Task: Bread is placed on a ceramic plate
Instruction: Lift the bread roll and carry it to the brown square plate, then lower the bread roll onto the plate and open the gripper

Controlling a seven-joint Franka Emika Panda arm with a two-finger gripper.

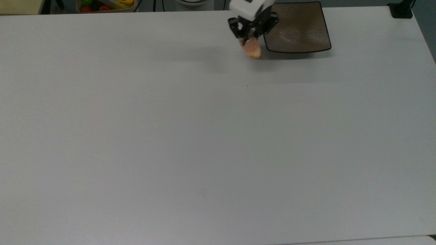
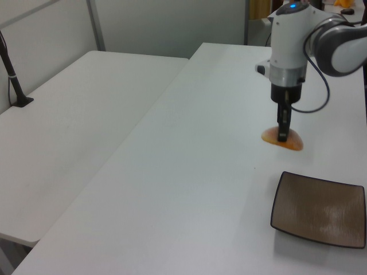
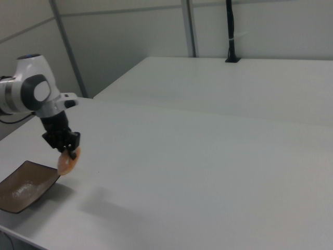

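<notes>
You are looking at a broad white surface [image 1: 204, 143], matte and plain, with a tiny dark speck near its middle in the top view. The ceramic plate [image 1: 299, 30] sits directly on it near the far edge, toward the top view's right, casting a soft shadow on the side nearer the camera. In the left view the plate [image 2: 319, 209] lies at the lower right, flat on the surface [image 2: 189, 189]. In the right view it [image 3: 26, 186] rests at the lower left corner of the surface [image 3: 208, 166]. A second white table [image 2: 74, 126] stands alongside, with a narrow seam between them.
</notes>
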